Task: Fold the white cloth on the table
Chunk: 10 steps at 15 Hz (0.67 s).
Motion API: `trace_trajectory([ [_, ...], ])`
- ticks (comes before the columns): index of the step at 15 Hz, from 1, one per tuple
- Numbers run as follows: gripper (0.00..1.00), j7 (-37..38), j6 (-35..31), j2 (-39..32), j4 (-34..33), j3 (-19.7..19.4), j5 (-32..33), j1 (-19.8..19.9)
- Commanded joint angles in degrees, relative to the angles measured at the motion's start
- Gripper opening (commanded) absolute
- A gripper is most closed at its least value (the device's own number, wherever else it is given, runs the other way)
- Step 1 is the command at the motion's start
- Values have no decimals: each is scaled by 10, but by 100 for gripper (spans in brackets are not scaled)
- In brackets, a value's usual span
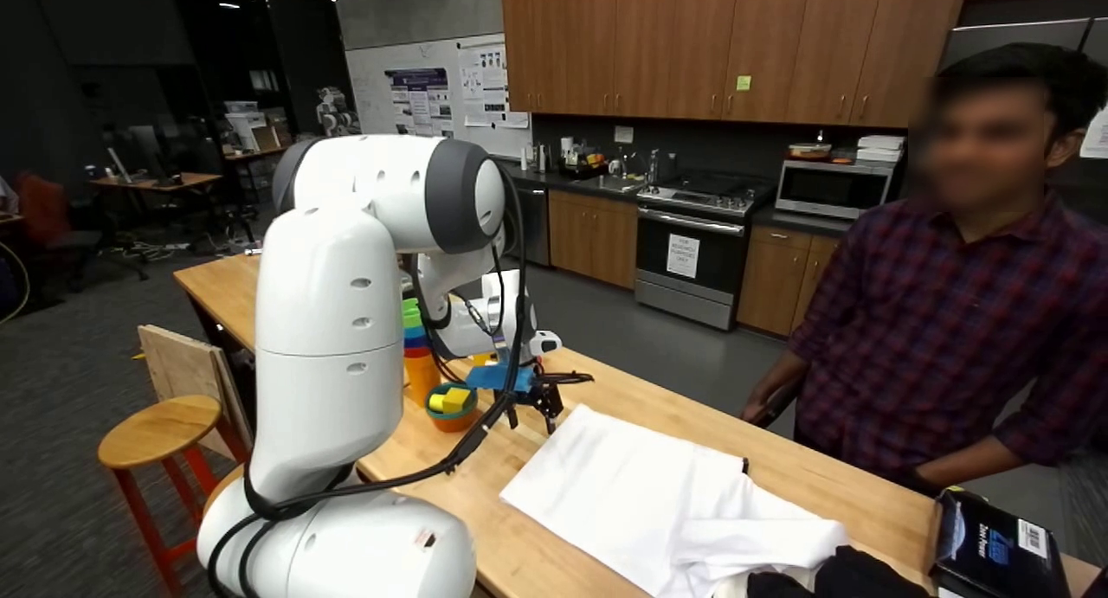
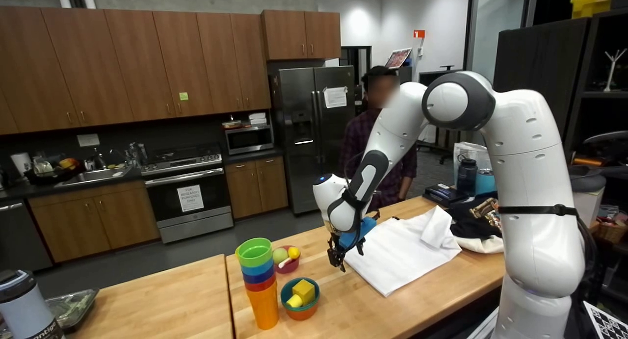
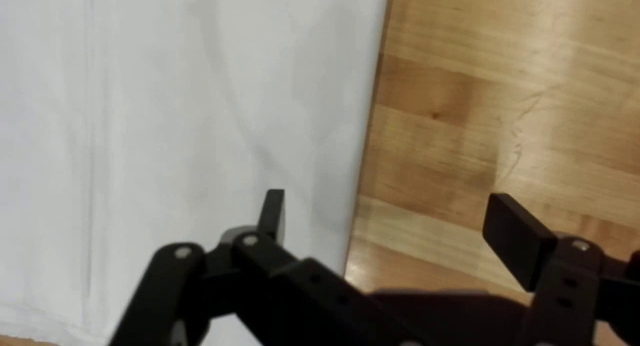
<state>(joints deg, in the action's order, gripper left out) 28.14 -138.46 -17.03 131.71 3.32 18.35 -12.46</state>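
Gripper [image 3: 386, 208] spread wide over an edge of the white cloth [image 1: 628, 477], which lies on the worktop [image 2: 373, 312] beside black fabric [image 2: 463, 222]. Stacked cups [image 2: 260, 285] and a bowl [image 2: 300, 315] of yellow blocks [image 2: 304, 291] stand nearby.

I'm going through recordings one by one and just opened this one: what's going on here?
A robot arm is over a white cloth on a table, presumably about to fold it. Its hand is open and holds nothing; in the wrist view it straddles the cloth's edge, one side over the cloth, the other over the table. The cloth lies mostly flat, rumpled at the end away from the hand. A man stands across the table, apart from the cloth.
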Motion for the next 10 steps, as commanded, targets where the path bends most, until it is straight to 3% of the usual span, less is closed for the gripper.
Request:
trace_trajectory([
  [1, 100, 72, -24, -9, -1, -37, 62, -24],
  [6, 100, 188, -36, -28, -9, -66, 129, -43],
  [10, 100, 225, -34, -51, -18, -65, 124, -41],
])
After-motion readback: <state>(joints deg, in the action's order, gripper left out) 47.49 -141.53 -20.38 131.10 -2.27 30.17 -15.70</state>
